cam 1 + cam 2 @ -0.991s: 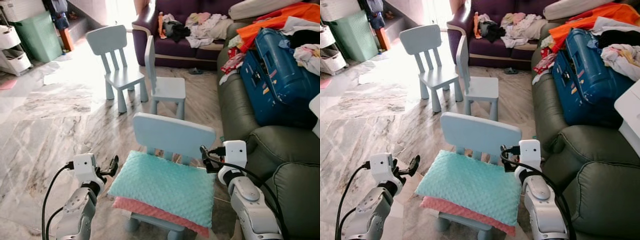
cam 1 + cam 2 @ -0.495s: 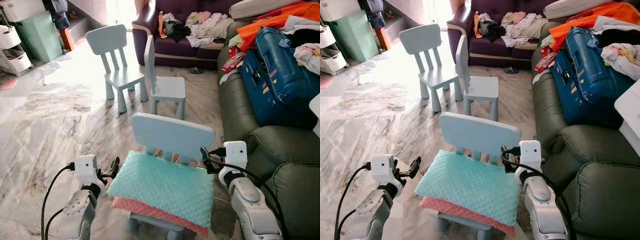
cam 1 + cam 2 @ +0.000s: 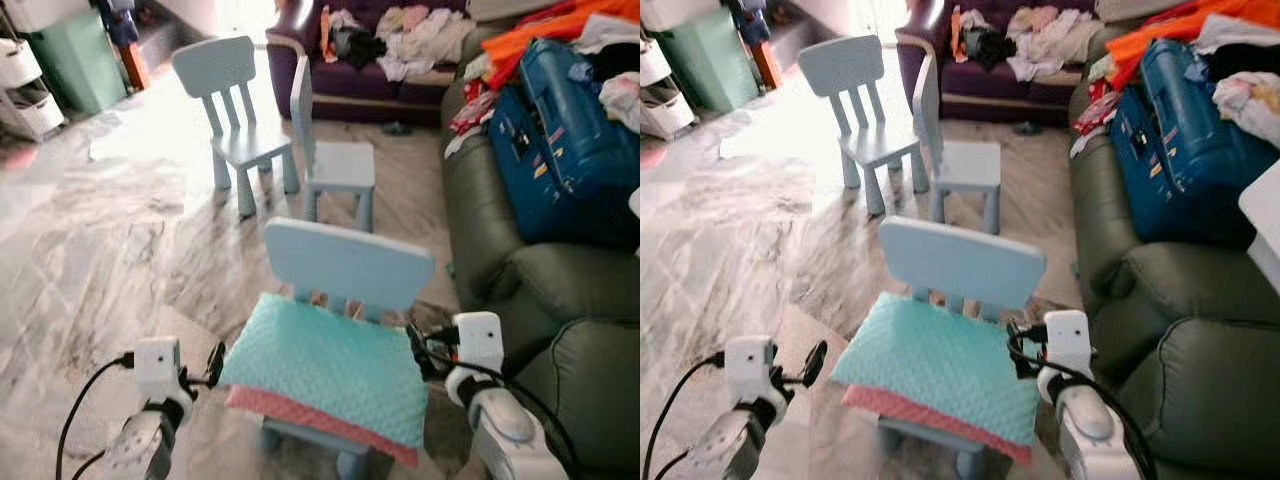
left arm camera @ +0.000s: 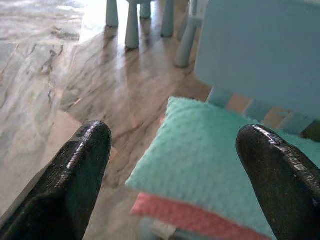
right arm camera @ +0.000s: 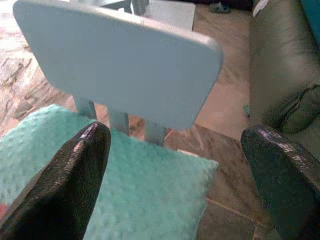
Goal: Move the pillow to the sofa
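Pillow [image 3: 325,368] is lying on the near chair [image 3: 348,264], over a pink cushion [image 3: 318,432]. I am holding my left gripper [image 4: 175,165] and right gripper [image 5: 175,165] wide-jawed at its sides, sofa [image 3: 560,290] rightward.

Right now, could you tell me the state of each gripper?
Left gripper: open, holding nothing, beside the teal pillow.
Right gripper: open, holding nothing.

Two silver-grey rounded forearms are seen, each topped by a white boxy wrist camera module. Black cables are looped from each module back along the arm. The left gripper [image 3: 216,362] and right gripper [image 3: 414,348] are fitted with long black fingers [image 4: 75,175], glossy, rounded at the tips.
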Robot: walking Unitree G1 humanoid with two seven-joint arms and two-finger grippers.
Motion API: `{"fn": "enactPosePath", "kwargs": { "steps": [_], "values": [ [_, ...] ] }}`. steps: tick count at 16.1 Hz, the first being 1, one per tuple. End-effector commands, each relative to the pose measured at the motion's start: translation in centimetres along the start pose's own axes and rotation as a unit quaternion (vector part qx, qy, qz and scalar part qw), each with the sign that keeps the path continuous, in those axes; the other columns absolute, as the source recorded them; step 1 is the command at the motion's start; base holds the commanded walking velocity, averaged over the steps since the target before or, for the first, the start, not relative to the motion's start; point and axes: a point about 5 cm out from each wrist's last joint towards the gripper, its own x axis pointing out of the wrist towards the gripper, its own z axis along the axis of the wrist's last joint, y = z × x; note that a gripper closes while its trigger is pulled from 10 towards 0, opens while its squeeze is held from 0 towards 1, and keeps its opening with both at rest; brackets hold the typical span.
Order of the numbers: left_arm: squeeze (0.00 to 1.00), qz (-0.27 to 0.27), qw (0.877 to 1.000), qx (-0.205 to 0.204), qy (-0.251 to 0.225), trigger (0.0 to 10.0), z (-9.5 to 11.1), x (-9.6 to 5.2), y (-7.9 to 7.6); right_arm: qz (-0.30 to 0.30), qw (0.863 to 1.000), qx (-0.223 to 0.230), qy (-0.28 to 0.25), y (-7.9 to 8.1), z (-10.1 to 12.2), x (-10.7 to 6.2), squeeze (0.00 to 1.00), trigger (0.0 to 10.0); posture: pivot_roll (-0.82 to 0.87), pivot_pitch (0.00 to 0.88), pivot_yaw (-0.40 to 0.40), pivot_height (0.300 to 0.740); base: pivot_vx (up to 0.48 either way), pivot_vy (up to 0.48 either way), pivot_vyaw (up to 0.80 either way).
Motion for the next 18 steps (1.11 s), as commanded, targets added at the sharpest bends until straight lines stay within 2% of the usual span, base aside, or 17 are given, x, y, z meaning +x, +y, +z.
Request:
{"fn": "enactPosePath", "kwargs": {
  "steps": [1,4,9,18],
  "values": [
    [0.0,0.002,1.0,0.007,0.006,10.0,-0.1,-0.5,0.2,0.005,1.0,0.0,0.008,0.0,-0.1,-0.6,0.0,10.0,-0.04,0.168,0.02,0.74,0.0,0.0,0.0],
    [0.0,0.006,1.0,0.008,0.019,10.0,-0.9,-1.9,0.3,0.012,1.0,-0.002,0.022,0.1,-0.7,-1.8,0.0,10.0,-0.04,0.208,0.014,0.74,0.0,0.0,0.0],
    [0.0,0.004,0.999,0.013,0.029,10.0,-1.2,-2.9,-0.1,0.022,0.999,0.003,0.031,0.5,-0.7,-2.3,0.0,10.0,-0.04,0.227,0.012,0.74,0.0,0.0,0.0],
    [0.0,0.003,1.0,0.013,0.027,10.0,-0.7,-2.1,-0.1,0.023,0.999,0.002,0.029,0.5,-0.4,-1.8,0.0,10.0,-0.04,0.207,0.01,0.74,0.0,0.0,0.0]
  ]
}}
